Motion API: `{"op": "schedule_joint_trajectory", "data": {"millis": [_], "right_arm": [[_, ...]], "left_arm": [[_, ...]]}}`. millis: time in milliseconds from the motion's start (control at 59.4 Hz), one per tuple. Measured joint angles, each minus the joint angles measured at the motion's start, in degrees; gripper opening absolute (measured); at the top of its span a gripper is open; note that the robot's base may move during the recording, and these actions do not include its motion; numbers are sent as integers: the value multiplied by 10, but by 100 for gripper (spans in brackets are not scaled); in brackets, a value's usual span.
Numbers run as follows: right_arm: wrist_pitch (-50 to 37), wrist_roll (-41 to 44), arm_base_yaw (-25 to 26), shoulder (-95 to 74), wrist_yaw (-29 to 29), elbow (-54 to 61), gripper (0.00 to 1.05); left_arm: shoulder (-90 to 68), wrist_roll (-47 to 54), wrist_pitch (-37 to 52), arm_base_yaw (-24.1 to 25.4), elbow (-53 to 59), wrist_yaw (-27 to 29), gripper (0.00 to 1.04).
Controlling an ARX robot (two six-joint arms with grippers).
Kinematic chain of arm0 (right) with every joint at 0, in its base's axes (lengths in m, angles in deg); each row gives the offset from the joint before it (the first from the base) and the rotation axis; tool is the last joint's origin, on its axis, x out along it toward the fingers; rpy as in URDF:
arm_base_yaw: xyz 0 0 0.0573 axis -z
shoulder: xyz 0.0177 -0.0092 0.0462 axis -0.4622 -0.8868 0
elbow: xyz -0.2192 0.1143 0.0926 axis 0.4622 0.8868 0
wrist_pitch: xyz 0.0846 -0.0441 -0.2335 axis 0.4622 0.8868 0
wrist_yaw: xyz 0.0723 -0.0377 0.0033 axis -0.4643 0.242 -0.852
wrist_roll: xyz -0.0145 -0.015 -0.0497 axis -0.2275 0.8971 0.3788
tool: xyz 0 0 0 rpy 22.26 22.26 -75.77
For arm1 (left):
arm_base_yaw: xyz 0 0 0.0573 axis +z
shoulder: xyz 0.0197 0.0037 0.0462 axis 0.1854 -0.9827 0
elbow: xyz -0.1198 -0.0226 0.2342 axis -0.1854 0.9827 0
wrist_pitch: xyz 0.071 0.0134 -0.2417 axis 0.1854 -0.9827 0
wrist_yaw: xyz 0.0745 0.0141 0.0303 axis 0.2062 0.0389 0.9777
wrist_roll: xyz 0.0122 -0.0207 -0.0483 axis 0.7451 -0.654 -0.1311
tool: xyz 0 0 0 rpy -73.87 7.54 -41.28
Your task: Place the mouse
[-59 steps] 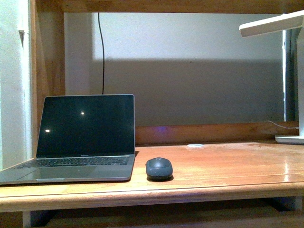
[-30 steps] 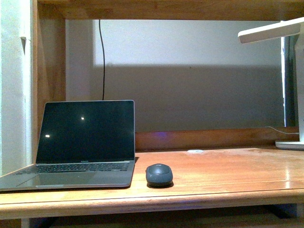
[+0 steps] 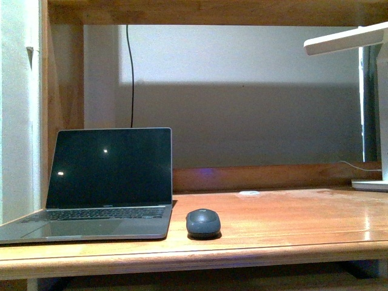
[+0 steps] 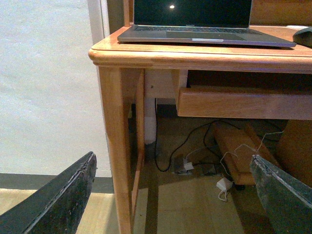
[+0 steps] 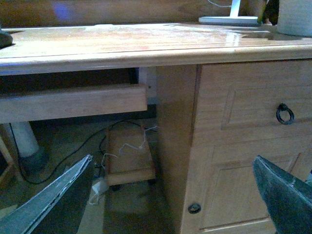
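Home office: wooden desk (image 3: 291, 224), open laptop (image 3: 103, 182), white lamp (image 3: 345, 39)

An open laptop (image 3: 106, 185) with a dark screen sits at the left of the wooden desk (image 3: 291, 221). A white lamp (image 3: 364, 73) stands at the far right. A black cable (image 3: 131, 73) hangs down the wall behind.

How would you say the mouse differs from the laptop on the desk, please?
Size: the mouse is far smaller than the laptop.
Shape: the mouse is a low rounded dome; the laptop is flat and angular, its lid standing open.
Position: the mouse sits just to the right of the laptop, apart from it, while the laptop fills the desk's left end.
Both are dark grey, rest near the front edge, and neither is held by a gripper.
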Motion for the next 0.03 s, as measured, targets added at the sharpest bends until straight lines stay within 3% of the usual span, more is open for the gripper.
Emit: {"op": "schedule_joint_trajectory", "data": {"millis": [34], "right_arm": [[0,0,0,0,0,0,97]], "left_arm": [[0,0,0,0,0,0,97]]}}
